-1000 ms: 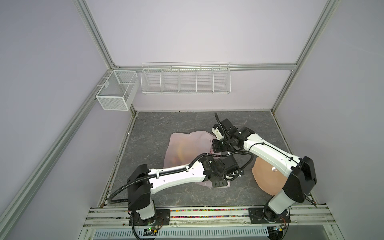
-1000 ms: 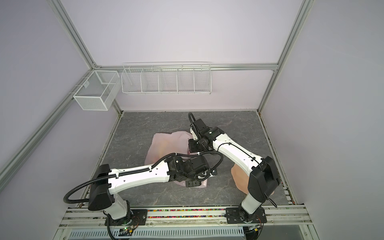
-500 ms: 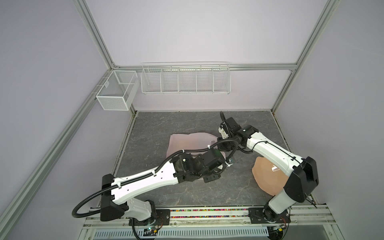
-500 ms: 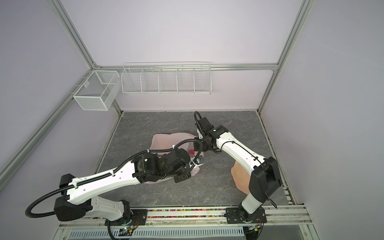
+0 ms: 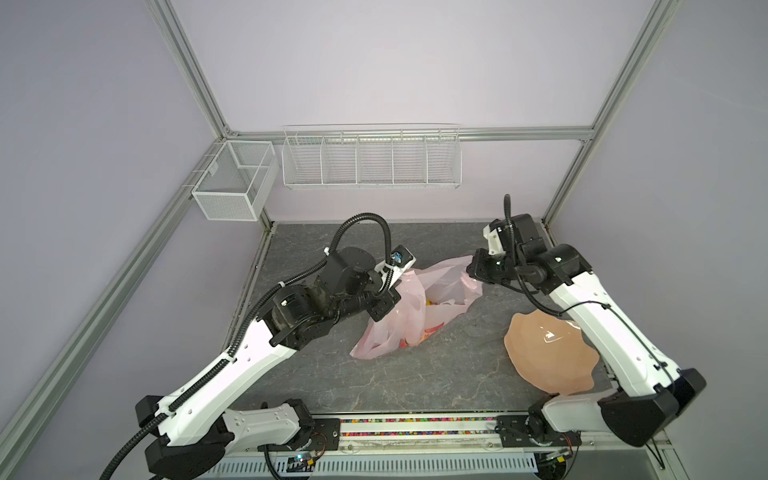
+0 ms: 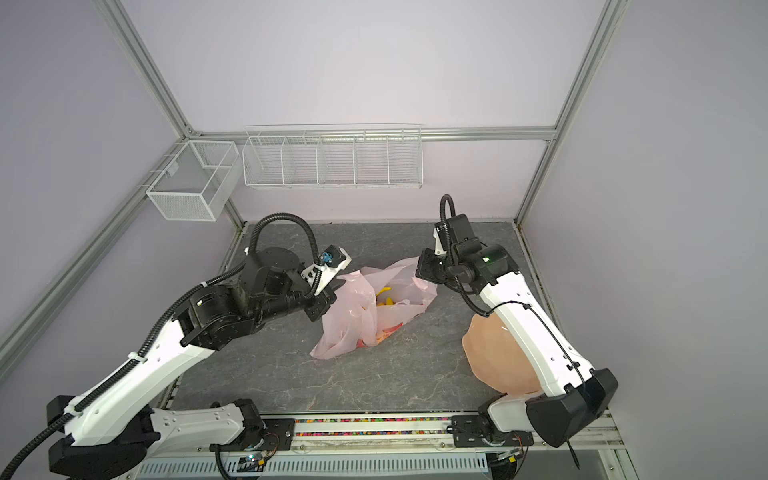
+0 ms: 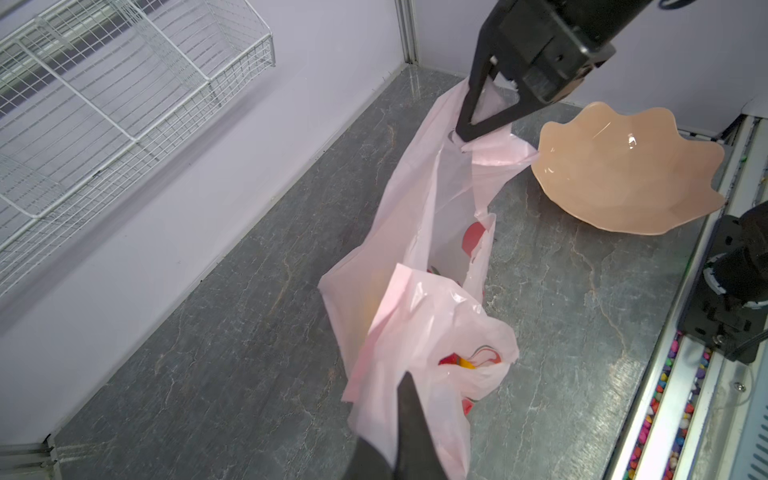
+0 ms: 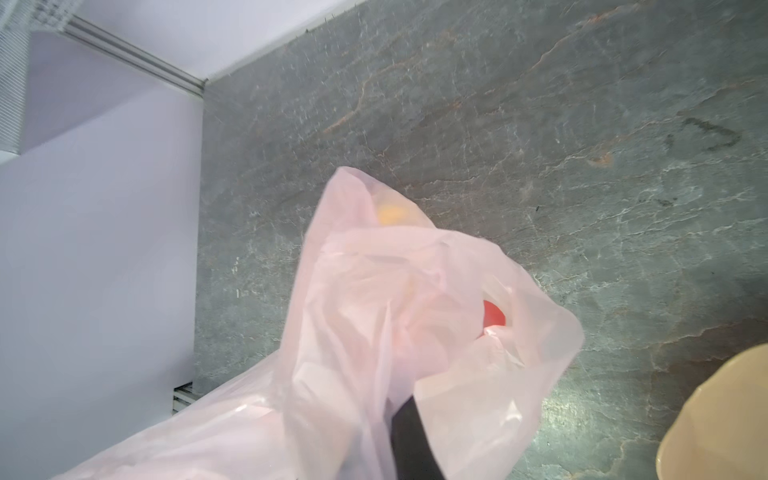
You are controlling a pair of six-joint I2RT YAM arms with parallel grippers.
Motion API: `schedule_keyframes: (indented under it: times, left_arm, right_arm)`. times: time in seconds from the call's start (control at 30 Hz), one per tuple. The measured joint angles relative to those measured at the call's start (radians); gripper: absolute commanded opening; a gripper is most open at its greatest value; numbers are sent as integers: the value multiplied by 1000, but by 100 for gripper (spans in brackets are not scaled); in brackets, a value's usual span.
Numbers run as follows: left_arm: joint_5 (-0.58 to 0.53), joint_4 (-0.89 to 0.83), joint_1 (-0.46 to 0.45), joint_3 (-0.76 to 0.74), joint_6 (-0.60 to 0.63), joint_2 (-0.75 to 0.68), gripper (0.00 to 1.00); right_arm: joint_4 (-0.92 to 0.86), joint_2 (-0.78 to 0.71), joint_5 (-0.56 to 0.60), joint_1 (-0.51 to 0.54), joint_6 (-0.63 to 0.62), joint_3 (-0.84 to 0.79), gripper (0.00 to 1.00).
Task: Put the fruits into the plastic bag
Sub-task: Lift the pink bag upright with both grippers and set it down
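Where both top views look down, the plastic bag [image 5: 409, 316] lies on the worktop [image 5: 415, 374], stretched between the left gripper [image 5: 397, 291] and the right gripper [image 5: 471, 272], each clamped on one side of its mouth. From the left wrist, its long axis runs gripper to gripper, with fruits [image 7: 473, 239] inside. From the right wrist, its film covers the right gripper; the plate [image 8: 723, 415] is near.

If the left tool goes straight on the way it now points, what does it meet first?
The plastic bag: the left tool is shut on its film. Straight beyond lie the fruits inside it, though depth is unclear.
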Motion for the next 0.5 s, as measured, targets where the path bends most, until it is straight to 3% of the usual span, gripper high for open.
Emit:
schedule_keyframes:
  times: [0.27,0.5]
  left_arm:
    - [174,108,274,25,-2,10,0]
    - [288,222,370,25,-16,56,0]
  right_arm:
    - [-70,-107,64,-8,87,113,6]
    - [-89,-134,108,-8,146,122,6]
